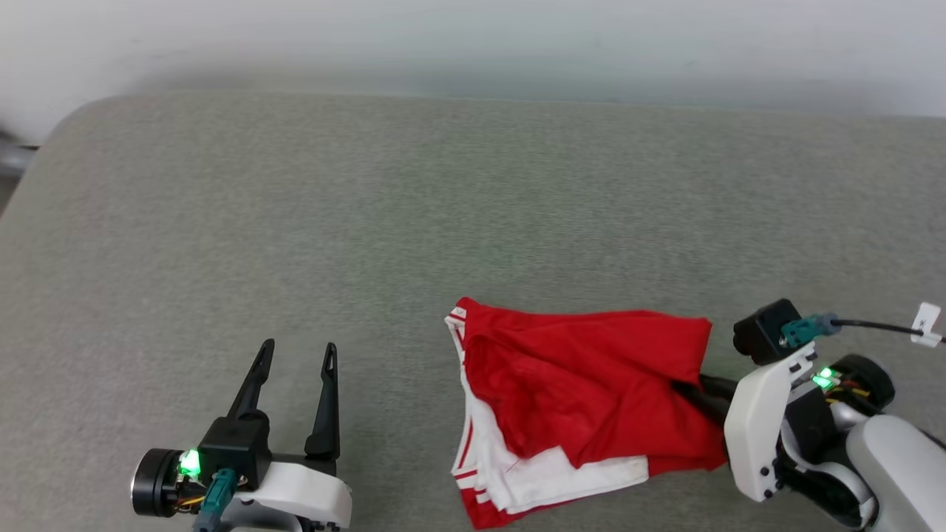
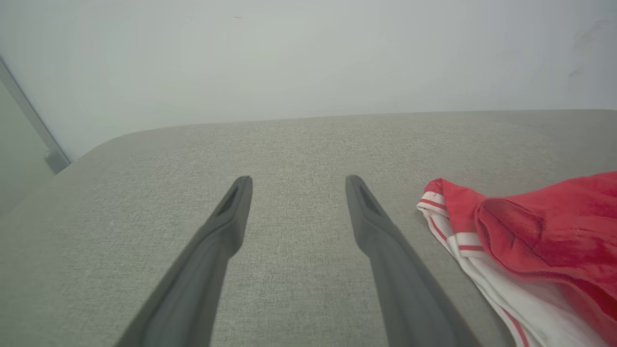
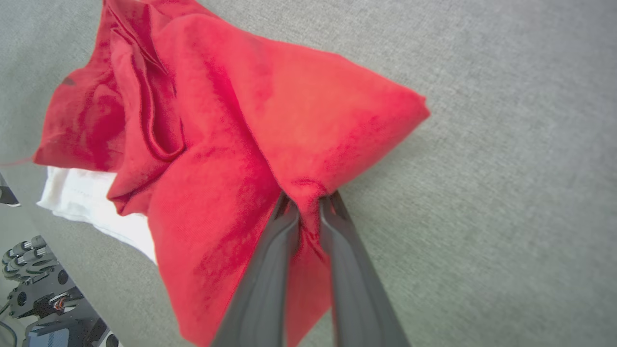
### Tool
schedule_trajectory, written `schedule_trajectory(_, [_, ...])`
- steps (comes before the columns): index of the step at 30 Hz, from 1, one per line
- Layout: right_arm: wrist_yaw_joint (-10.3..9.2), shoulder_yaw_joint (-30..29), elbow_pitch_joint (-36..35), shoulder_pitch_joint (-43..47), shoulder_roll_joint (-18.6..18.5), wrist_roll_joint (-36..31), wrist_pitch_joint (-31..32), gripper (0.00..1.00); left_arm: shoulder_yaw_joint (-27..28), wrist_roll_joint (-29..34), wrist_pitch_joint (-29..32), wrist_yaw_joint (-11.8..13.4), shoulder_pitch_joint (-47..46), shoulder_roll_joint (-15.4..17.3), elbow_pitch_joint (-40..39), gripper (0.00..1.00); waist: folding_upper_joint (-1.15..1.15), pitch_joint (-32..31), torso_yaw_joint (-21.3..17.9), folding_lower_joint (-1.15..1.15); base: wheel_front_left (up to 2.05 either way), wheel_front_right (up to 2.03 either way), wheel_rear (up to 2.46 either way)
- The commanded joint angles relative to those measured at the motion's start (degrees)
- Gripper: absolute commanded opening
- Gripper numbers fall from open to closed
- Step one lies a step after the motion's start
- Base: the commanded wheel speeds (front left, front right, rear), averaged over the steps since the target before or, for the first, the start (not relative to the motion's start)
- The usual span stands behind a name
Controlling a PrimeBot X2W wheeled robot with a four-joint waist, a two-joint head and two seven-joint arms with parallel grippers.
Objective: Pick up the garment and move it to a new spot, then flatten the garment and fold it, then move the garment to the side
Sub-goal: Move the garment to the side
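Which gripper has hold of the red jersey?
The right gripper, shut on the garment; the left gripper stands open, apart from it.

Matt knit garment (image 1: 591, 369) on coarse woven grey surface (image 1: 443, 207)

garment (image 1: 584, 377) on grey surface (image 1: 369, 222), R end effector (image 1: 691, 390) at its edge

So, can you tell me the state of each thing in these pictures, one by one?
left gripper: open, holding nothing, above the grey surface.
right gripper: shut on a red fold of the garment.
garment: bunched in loose folds on the grey surface, white sleeve showing underneath, not yet flat.
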Motion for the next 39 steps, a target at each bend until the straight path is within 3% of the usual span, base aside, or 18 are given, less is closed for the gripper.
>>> schedule_trajectory(1, [-0.07, 0.1, -0.4, -1.0, -0.5, -0.3, -0.2, 0.0, 0.3, 0.1, -0.1, 0.1, 0.6, 0.2, -0.1, 1.0, 0.0, 0.0, -1.9, -0.01, 0.0, 0.0, 0.0])
schedule_trajectory(11, [-0.08, -0.9, -3.5, -6.6, -7.4, -5.7, -1.8, 0.0, 0.7, 0.7, -0.1, 0.3, 0.2, 0.5, -1.5, 1.0, 0.0, 1.7, -11.3, -0.01, 0.0, 0.0, 0.0])
schedule_trajectory(19, [-0.08, -4.8, -3.1, -10.7, -11.2, -7.3, -1.7, 0.0, 1.1, 1.1, -0.1, 0.4, -1.9, 1.0, -2.8, 1.0, 0.0, 5.4, -15.6, -0.01, 0.0, 0.0, 0.0])
schedule_trajectory(26, [-0.09, -10.4, 0.5, -13.9, -13.0, -10.5, -2.0, 0.0, 1.5, 1.5, -0.1, 0.0, -4.7, 2.8, -5.2, 1.0, 0.0, 11.7, -16.6, -0.01, 0.0, 0.0, 0.0])
schedule_trajectory(39, [-0.09, -23.0, 12.3, -19.9, -16.9, -16.8, -2.4, 0.0, 1.4, 2.6, -0.1, 0.0, -10.3, 5.7, -11.3, 1.0, 0.0, 22.4, -14.9, -0.01, 0.0, 0.0, 0.0])
